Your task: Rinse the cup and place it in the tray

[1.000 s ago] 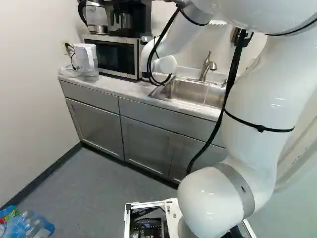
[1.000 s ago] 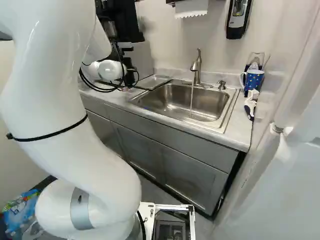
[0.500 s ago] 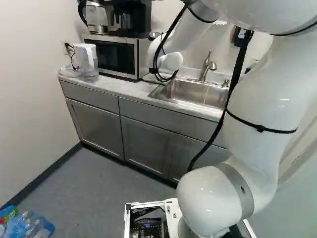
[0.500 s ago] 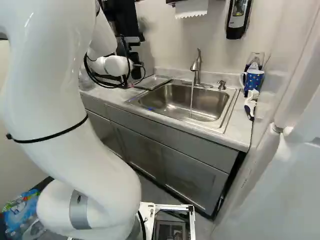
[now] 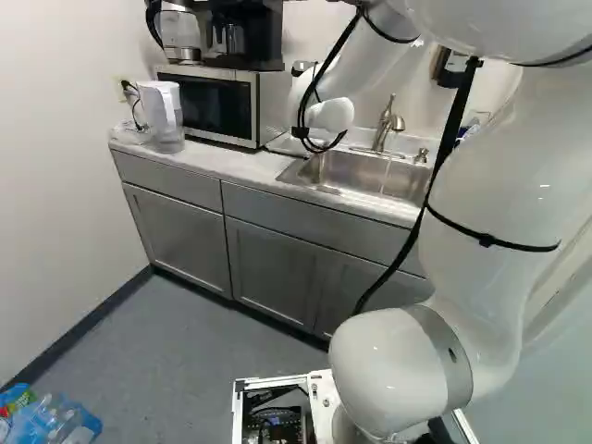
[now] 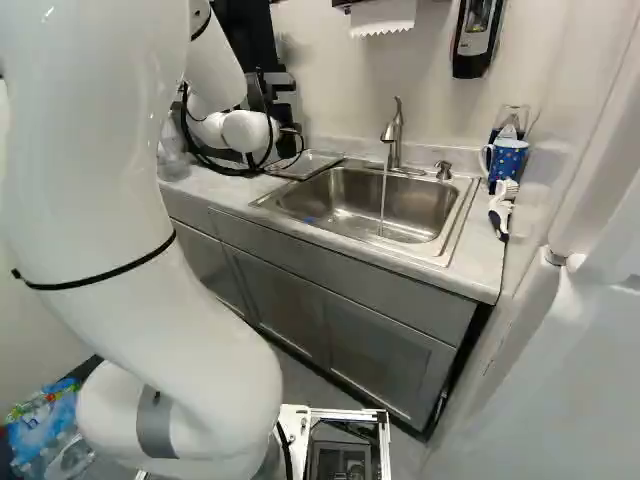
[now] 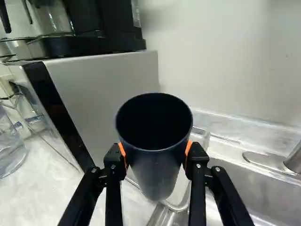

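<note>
1. The grey cabinets (image 6: 385, 365), topped by a pale counter (image 5: 217, 162), run along the wall.
2. The white arm (image 6: 90, 210) rises at the left of the right base view, its far end bent over the counter between the microwave (image 5: 215, 109) and the sink (image 6: 375, 205).
3. That sink is steel and set into the counter; a thin stream of water (image 6: 383, 205) runs down into it from the faucet (image 6: 393, 140) at its back edge.
4. The microwave stands on the counter, with a black coffee maker (image 5: 242, 37) on top.
5. The tray (image 6: 312, 163) lies at the sink's microwave-side edge; in the wrist view the cup (image 7: 156, 172) hides part of it. I cannot tell whether the two touch.
6. The black gripper (image 6: 284, 112) is pinching the cup from two sides, one orange pad (image 7: 188, 149) against each side of its wall; its fingertips are hidden in the base views.
7. The cup is dark and tall, open mouth showing, held between the fingers, with the microwave's side beyond it.
8. A blue patterned mug (image 6: 509, 160) sits beyond the sink, near the right-hand wall in the right base view.
</note>
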Robot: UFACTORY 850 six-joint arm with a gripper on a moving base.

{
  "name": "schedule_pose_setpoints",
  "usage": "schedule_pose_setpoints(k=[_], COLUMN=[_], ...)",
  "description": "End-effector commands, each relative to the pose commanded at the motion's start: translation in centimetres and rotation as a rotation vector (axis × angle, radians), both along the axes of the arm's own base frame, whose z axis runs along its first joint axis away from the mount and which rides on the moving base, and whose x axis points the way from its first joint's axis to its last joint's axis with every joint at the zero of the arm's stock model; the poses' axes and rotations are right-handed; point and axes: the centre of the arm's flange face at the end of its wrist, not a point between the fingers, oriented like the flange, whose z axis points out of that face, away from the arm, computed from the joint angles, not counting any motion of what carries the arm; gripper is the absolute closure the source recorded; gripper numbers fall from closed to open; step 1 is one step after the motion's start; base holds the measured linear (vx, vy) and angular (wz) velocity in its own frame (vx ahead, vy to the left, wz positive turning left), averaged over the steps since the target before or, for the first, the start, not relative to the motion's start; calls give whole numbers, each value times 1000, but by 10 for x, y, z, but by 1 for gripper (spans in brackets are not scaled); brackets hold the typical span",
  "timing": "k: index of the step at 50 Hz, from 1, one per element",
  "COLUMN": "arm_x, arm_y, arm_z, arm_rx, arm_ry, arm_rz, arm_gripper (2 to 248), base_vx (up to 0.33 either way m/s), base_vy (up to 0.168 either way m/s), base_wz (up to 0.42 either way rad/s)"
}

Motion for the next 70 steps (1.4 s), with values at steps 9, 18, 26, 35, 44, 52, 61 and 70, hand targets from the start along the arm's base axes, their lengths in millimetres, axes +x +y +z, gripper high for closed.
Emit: schedule_pose_setpoints(k=[9,18,26,35,44,52,61,70], arm_x=[-2,-6,-11,-18,-24,-31,-38,-44], arm_y=[-14,-27,-40,-53,-67,-79,-92,-105], arm_z=[0,0,0,0,0,-4,-13,-22], arm_rx=[0,0,0,0,0,0,1,2], arm_ry=[0,1,2,2,3,11,29,49], arm_rz=[-25,-50,-73,-98,-125,-148,-175,-203], arm_gripper=[124,124,124,124,124,124,124,124], base_vx=[0,0,0,0,0,0,0,0], base_vy=[0,0,0,0,0,0,0,0], base_wz=[0,0,0,0,0,0,0,0])
